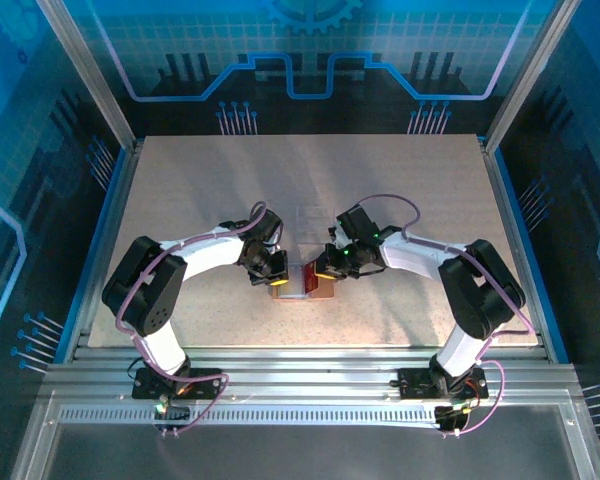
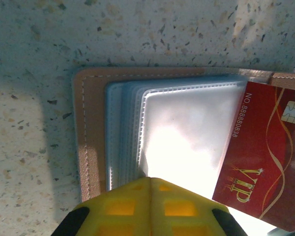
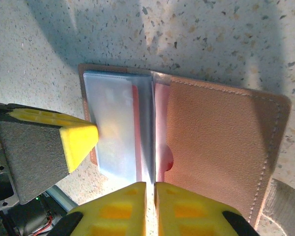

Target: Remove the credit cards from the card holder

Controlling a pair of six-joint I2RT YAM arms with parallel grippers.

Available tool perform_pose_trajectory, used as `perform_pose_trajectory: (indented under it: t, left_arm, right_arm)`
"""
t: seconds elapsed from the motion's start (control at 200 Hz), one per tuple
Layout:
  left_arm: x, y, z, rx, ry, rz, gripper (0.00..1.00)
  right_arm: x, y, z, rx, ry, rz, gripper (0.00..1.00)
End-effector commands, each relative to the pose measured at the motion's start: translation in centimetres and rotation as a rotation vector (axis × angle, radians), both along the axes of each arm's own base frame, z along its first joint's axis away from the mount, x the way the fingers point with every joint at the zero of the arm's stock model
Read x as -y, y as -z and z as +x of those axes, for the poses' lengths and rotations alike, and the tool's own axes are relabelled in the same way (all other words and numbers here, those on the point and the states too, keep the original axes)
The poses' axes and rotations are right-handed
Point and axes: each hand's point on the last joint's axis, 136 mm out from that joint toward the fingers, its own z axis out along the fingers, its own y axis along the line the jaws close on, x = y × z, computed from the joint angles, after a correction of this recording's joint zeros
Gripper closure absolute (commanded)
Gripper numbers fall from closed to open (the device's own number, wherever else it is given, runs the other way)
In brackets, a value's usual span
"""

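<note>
The right pincer (image 3: 150, 187) has its yellow fingers drawn to a hairline slit. They pinch a thin sheet seen edge-on, seemingly the red card (image 2: 265, 152), which stands tilted over the holder's leather half. The card holder (image 3: 221, 142) lies open on the speckled surface (image 3: 226, 39), directly beneath both pincers. The left pincer (image 2: 150, 181), its fingers pressed together with nothing seen between them, rests its tip on the clear sleeves (image 2: 187, 128), just beside the right pincer.
</note>
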Motion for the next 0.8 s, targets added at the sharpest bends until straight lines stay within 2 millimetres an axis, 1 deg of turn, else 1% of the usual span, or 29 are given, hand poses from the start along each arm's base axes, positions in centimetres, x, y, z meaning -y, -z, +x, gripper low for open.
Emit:
perform_pose_trajectory:
  t: [0.0,0.235,0.33,0.425,0.59,0.795]
  left_arm:
    - [-0.7,0.7,-1.1,-0.045,0.017,0.045,0.94]
    - [-0.8,0.7,-1.2,-0.043,0.017,0.047,0.94]
    - [-0.7,0.5,-1.0,-0.036,0.016,0.046,0.93]
    - [-0.8,0.2,-0.9,-0.027,0.012,0.043,0.92]
    - [-0.5,-0.8,-0.5,-0.006,0.01,0.03,0.91]
    - [-0.1,-2.7,0.3,0.036,0.012,0.008,0.91]
  right_arm:
    - [-0.3,1.0,-0.9,-0.043,-0.011,-0.002,0.88]
    - [-0.1,1.3,-0.9,-0.044,-0.011,-0.016,0.88]
    - [-0.1,1.3,-0.9,-0.043,-0.01,-0.019,0.91]
    - [0.0,0.8,-0.8,-0.03,-0.008,-0.018,0.94]
    - [0.1,-1.0,-0.4,0.014,-0.007,-0.019,0.96]
    - [0.5,-3.6,0.2,0.064,-0.013,-0.023,0.96]
